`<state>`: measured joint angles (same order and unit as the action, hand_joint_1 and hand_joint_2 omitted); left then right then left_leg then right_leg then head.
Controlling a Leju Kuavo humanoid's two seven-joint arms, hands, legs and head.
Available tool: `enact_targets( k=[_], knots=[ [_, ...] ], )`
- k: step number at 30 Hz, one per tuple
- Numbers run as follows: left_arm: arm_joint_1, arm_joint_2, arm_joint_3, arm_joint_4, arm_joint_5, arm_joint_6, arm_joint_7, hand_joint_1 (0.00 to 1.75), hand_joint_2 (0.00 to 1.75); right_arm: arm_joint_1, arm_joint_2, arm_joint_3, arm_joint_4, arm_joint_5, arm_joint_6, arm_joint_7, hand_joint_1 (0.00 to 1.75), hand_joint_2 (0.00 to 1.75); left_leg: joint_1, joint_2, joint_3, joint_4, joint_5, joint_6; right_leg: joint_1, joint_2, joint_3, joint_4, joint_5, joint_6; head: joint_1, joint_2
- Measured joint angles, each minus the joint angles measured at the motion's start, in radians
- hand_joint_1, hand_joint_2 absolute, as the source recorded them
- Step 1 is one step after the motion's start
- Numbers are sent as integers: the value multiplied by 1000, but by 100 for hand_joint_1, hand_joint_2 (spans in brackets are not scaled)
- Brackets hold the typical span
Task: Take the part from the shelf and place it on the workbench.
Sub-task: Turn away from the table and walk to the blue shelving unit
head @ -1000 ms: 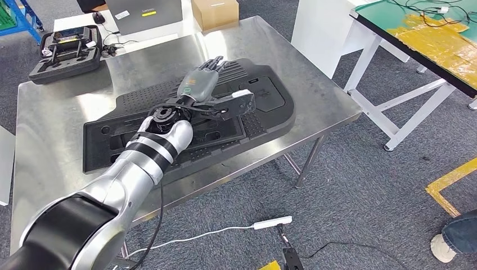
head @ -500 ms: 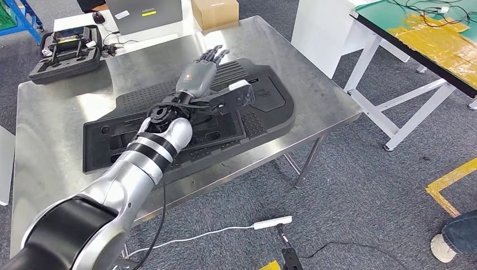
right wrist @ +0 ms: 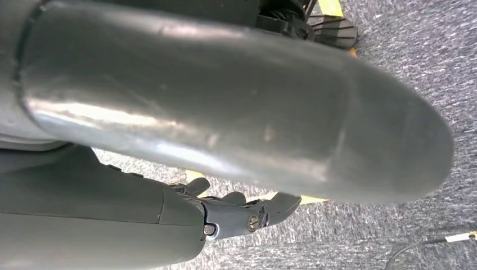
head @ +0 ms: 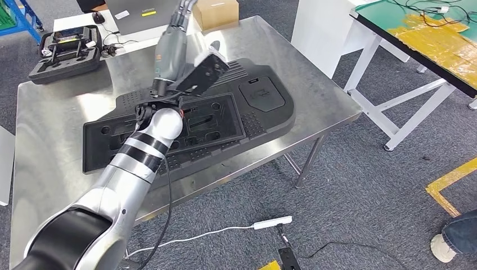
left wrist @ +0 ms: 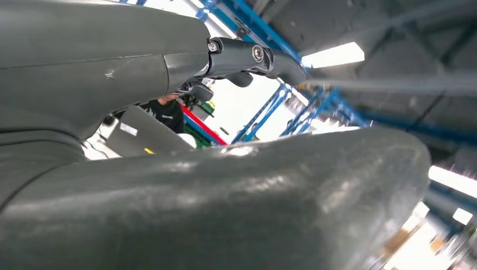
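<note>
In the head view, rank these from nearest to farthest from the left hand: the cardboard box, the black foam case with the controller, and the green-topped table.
1. Cardboard box, just beside the raised left hand, at the bench's far edge.
2. Black foam case, off to the left on the bench corner.
3. Green-topped table, far right, off the bench.

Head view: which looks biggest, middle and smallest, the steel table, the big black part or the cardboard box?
1. Steel table
2. Big black part
3. Cardboard box, cut off by the picture's top edge and farther away, so it may be bigger.
</note>
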<state>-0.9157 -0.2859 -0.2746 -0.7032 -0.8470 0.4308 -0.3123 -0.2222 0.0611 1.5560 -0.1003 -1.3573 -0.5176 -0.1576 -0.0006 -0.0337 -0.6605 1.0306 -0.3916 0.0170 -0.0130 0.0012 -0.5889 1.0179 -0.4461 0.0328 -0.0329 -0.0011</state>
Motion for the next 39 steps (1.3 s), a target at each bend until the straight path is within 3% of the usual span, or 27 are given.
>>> enact_targets(
  k=[7, 11, 13, 15, 17, 18, 19, 20, 22, 23, 25, 27, 29, 31, 33, 34, 35, 36, 38, 39],
  knots=[
    [42, 18, 2, -143, 58, 11, -2, 0, 0, 0, 7, 0, 0, 21, -5, 5, 0, 0, -5, 0, -3, 5, -4, 6, -4, 0, 0, 0, 0, 1, 0, 0],
    [52, 30, 2, -194, 72, 14, -3, 0, 0, -1, 8, 0, 0, 21, -5, 5, 0, 0, -7, -2, -5, 6, -6, 18, -4, -2, 3, -5, 1, 8, 0, 0],
    [55, 34, 3, -215, 80, 16, -5, 0, 0, -2, 9, 0, 0, 21, -5, 5, 0, 0, 1, -6, 5, -10, 1, 27, -2, -5, -2, 6, -9, 13, 0, 0],
    [58, 35, 3, -231, 93, 17, -9, 0, 0, -3, 9, 0, 0, 22, -5, 5, 0, 0, 11, -11, 15, -23, 9, 35, -3, -4, -38, 84, -49, 11, 2, 0],
    [67, 38, 4, -240, 113, 14, -13, 0, 0, -3, 8, 0, 0, 22, -5, 5, 0, 0, 14, -22, 14, -24, 10, 36, -6, -4, -101, 216, -100, 11, 4, 0],
    [73, 39, 5, -243, 122, 12, -14, 0, 0, -2, 7, 0, 0, 22, -5, 6, 0, 0, 14, -30, 14, -24, 11, 35, -10, -3, -124, 262, -112, 15, 4, 0],
    [79, 41, 6, -246, 131, 11, -15, 0, 0, -2, 6, 0, 0, 22, -5, 6, 0, 0, 16, -39, 13, -23, 11, 33, -13, -3, -129, 268, -108, 24, 4, 0],
    [85, 43, 9, -250, 141, 9, -16, 0, 0, -2, 5, 0, 0, 22, -5, 6, 0, 0, 19, -50, 13, -23, 12, 30, -17, -1, -112, 233, -88, 35, 4, 0],
    [89, 44, 15, -262, 165, 5, -18, 0, 0, -2, 5, 0, 0, 22, -5, 6, 0, 0, 24, -71, 10, -21, 15, 17, -28, 28, -41, 90, -34, 56, 5, 0],
    [90, 44, 17, -268, 179, -1, -18, 0, 0, -2, 5, 0, 0, 22, -5, 6, 0, 0, 25, -83, 7, -19, 16, 9, -30, 43, -10, 31, -15, 58, 6, 0],
    [91, 44, 24, -277, 214, -23, -19, 0, 0, -2, 6, 0, 0, 20, -5, 6, 0, 0, 23, -101, 0, -20, 21, -7, -27, 58, 13, -11, -3, 44, 6, 0],
    [93, 46, 34, -281, 254, -49, -19, 0, 0, -3, 7, 0, 0, 18, -5, 6, 0, 0, 25, -108, -5, -22, 26, -19, -24, 37, 15, -9, 2, 23, 4, 0],
    [92, 48, 46, -282, 287, -70, -17, 0, 0, -5, 8, 0, 0, 18, -5, 5, 0, 0, 24, -58, -22, 13, 3, -25, -26, 15, 16, -10, 5, 6, -1, 0],
    [90, 48, 53, -282, 315, -89, -15, 0, 0, -4, 8, 0, 0, 16, -5, 5, 0, 0, 20, 6, -75, 129, -60, -27, -21, -8, 16, -10, 4, -6, -7, 0],
    [93, 47, 58, -281, 340, -106, -14, 0, 0, -1, 8, 0, 0, 14, -5, 5, 0, 0, 21, 24, -138, 262, -114, -27, -14, -37, 17, -10, 2, -12, -9, 0],
    [94, 48, 61, -280, 351, -112, -14, 0, 0, 0, 7, 1, 0, 13, -5, 5, 0, 0, 21, 26, -149, 286, -115, -26, -12, -51, 17, -9, 1, -13, -10, 0],
    [94, 48, 65, -279, 358, -117, -13, 0, 0, 0, 7, 1, 0, 13, -5, 5, 0, 0, 21, 29, -139, 267, -97, -24, -11, -65, 19, -9, -1, -14, -10, 0],
    [93, 48, 69, -279, 363, -121, -13, 0, 0, -1, 7, 1, 0, 12, -5, 5, 0, 0, 21, 38, -108, 210, -65, -21, -11, -78, 22, -9, -4, -14, -10, 0],
    [88, 48, 71, -279, 369, -127, -13, 0, 0, -2, 8, 1, 0, 12, -5, 5, 0, 0, 12, 95, -35, 73, -16, -13, -3, -101, 29, -8, -12, -9, -12, 0],
    [86, 47, 72, -279, 371, -129, -12, 0, 0, -2, 7, 1, 0, 12, -5, 5, 0, 0, 6, 118, -14, 32, -7, -9, 3, -111, 32, -7, -15, -4, -11, 0]
  ],
)
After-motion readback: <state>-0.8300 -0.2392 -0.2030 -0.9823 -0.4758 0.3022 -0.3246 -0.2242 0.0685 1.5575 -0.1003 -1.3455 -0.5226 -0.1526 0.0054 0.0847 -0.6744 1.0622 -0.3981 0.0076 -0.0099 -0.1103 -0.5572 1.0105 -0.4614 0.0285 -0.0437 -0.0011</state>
